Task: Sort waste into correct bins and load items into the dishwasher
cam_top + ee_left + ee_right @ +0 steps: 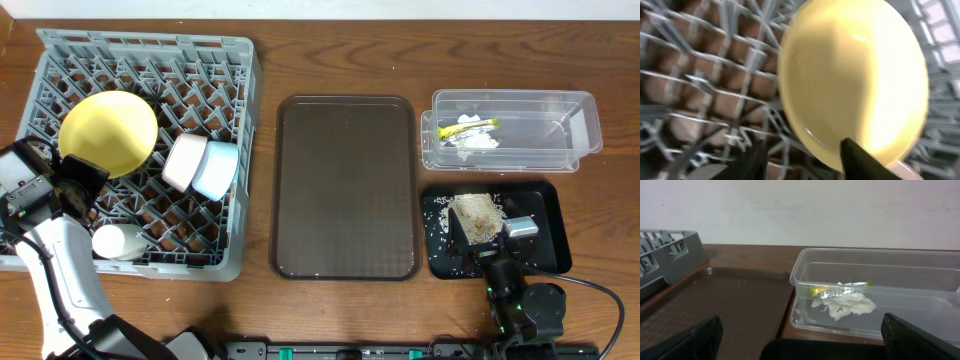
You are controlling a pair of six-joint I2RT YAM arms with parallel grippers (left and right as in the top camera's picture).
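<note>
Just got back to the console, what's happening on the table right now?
The left hand, fingers apart, is at the yellow plate, which leans in the dish rack beside a white bowl and a blue bowl. The wrapper and tissue lie in the clear tub; crumbs sit in the black tray. The right hand, open and empty, hovers over that tray.
</note>
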